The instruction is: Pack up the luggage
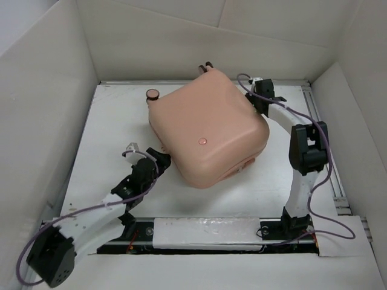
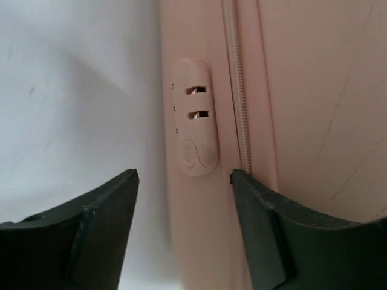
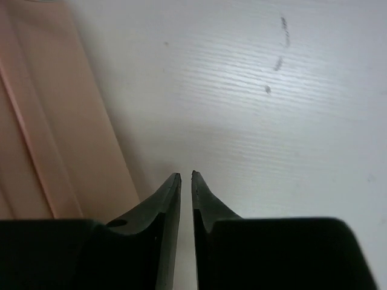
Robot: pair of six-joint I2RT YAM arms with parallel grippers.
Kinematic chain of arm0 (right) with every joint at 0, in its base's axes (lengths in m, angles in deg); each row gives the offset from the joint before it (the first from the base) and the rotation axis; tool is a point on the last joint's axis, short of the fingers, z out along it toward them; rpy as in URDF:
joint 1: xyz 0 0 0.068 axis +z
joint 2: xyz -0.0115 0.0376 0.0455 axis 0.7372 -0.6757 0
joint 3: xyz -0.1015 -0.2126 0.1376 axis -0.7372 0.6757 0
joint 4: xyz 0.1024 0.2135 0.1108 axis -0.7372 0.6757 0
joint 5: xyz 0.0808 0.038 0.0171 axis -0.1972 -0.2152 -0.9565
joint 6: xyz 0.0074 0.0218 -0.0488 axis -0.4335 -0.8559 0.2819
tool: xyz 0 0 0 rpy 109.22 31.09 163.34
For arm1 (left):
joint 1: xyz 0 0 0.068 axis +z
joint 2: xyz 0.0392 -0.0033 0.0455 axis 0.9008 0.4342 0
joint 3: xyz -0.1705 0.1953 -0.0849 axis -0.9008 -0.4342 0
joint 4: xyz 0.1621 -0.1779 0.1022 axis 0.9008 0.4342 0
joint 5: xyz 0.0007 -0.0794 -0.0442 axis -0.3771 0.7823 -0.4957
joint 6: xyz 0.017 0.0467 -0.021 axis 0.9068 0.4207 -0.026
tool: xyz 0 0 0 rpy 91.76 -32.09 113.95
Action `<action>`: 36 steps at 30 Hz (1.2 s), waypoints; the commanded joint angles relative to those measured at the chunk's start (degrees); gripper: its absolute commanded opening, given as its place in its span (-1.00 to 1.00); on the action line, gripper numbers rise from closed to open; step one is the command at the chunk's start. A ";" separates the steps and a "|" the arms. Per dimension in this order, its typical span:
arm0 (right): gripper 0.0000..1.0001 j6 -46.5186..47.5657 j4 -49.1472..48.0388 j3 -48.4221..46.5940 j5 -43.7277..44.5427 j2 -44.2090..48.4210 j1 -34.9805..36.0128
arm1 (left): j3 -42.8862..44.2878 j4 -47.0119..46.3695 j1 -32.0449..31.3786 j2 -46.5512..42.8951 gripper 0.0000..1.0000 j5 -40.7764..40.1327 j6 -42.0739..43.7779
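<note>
Pack-day scene: the peach-pink hard-shell luggage (image 1: 208, 136) lies flat on the white table (image 1: 109, 139) with its lid down and one broad, glossy shell facing up. It is turned at an angle, so its rounded corners point toward the table's edges, and it sits toward the back of the surface. A small round button (image 1: 202, 141) marks the middle of the upper shell. One pink-and-black caster wheel (image 1: 152, 94) juts out at the far left corner and another (image 1: 207, 65) at the far edge. Up close, a pale zipper (image 2: 237, 90) runs along the seam, just beside an oval pink fitting (image 2: 193, 118) with two slots.
</note>
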 commanded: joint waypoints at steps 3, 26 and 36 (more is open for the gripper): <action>-0.39 -5.21 5.87 -16.77 -23.34 -2.23 13.49 | 3.93 5.14 -7.27 -20.02 0.50 5.64 0.31; -0.05 -14.96 -6.25 41.70 -3.47 69.01 12.34 | 24.09 27.66 0.99 -26.42 -0.12 -5.49 10.17; -0.46 -25.86 0.00 58.86 5.06 83.45 22.02 | 3.61 16.70 0.47 -24.16 -0.53 15.24 5.78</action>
